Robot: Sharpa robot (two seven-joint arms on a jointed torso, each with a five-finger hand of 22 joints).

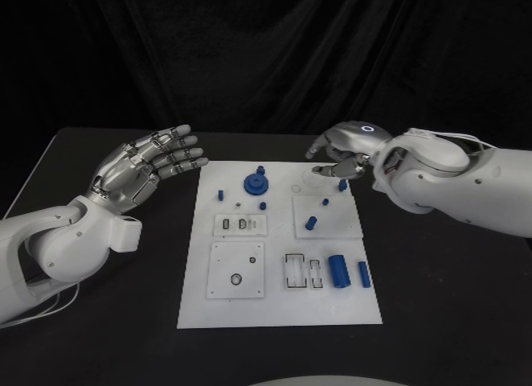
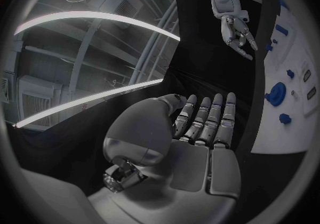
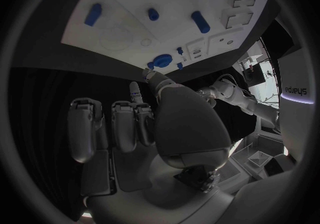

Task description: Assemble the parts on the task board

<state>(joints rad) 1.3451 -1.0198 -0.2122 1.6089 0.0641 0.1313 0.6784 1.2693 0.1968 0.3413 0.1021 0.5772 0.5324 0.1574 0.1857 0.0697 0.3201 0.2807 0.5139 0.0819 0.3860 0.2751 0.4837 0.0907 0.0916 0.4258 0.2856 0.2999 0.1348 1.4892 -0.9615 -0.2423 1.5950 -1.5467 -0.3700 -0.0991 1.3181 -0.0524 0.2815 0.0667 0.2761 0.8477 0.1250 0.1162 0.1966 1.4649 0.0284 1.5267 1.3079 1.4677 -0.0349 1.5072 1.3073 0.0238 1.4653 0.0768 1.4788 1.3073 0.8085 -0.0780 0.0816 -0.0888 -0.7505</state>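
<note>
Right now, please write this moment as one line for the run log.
left hand: open, raised beside board | right hand: over far edge of white board, grasp unclear | blue parts: on board

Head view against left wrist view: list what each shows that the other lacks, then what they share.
Head view alone: the near half of the task board, with two blue cylinders lying side by side near its right edge, and both arms reaching in over the black table.

Left wrist view alone: the left hand seen from behind, its palm bare and fingers straight.

Both: the blue round part at the board's far end, and the right hand over that far end.
</note>
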